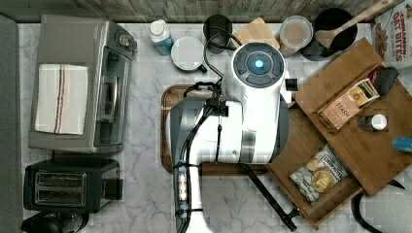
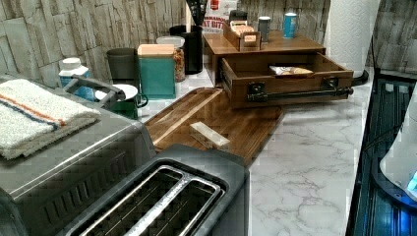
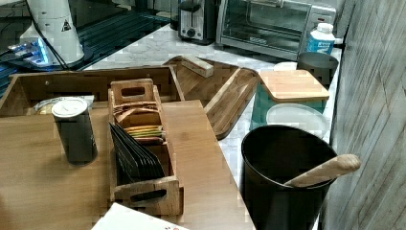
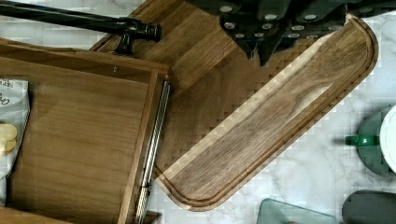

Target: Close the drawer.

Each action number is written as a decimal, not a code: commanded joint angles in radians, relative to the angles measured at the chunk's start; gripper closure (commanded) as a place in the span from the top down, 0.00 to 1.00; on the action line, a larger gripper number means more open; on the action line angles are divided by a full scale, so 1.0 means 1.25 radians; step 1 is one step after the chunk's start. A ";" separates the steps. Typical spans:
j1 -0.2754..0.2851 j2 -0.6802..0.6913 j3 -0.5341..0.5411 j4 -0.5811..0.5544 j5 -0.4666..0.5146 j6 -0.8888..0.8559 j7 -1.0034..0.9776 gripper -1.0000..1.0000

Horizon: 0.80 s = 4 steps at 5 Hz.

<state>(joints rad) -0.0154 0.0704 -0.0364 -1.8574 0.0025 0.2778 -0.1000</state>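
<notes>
The light-brown drawer stands pulled out of the bamboo organiser, toward the top view's lower left. Its black bar handle runs along the front panel, and a snack bag lies inside. In the wrist view my gripper hangs shut with nothing in it, over the dark wooden tray. It is a short way off the drawer's front corner and the handle's end. In the top view the white arm covers the gripper.
A small wooden block lies on the tray. A toaster oven and a toaster stand at the top view's left. A mug, canisters and a black utensil pot line the wall. Bare marble lies before the drawer.
</notes>
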 commanded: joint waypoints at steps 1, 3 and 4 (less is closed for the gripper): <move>-0.001 0.000 0.001 -0.010 0.000 0.001 0.000 0.00; 0.000 -0.019 0.006 -0.038 0.004 0.048 -0.119 0.00; -0.002 -0.050 0.017 -0.085 -0.005 0.122 -0.224 0.00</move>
<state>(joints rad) -0.0208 0.0789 -0.0252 -1.9443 -0.0002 0.3887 -0.3096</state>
